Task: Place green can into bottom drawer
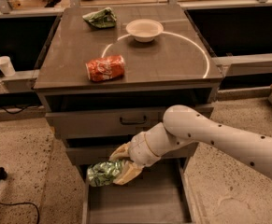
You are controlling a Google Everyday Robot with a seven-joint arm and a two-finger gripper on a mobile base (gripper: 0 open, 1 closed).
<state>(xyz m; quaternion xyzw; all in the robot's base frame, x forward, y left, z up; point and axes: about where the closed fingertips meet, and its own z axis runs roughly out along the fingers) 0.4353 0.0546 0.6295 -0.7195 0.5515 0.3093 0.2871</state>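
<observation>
My gripper (113, 167) is shut on the green can (103, 172), a shiny green can held on its side. It hangs just above the front left part of the open bottom drawer (140, 204), whose flat grey inside shows beneath it. My white arm (219, 136) reaches in from the right, across the front of the two upper drawers.
On the cabinet top lie a red soda can (105, 68) on its side, a white bowl (145, 30) and a crumpled green foil bag (100, 18). An upper drawer with a black handle (133, 121) stands slightly open. A paper cup (4, 65) stands on a ledge at left.
</observation>
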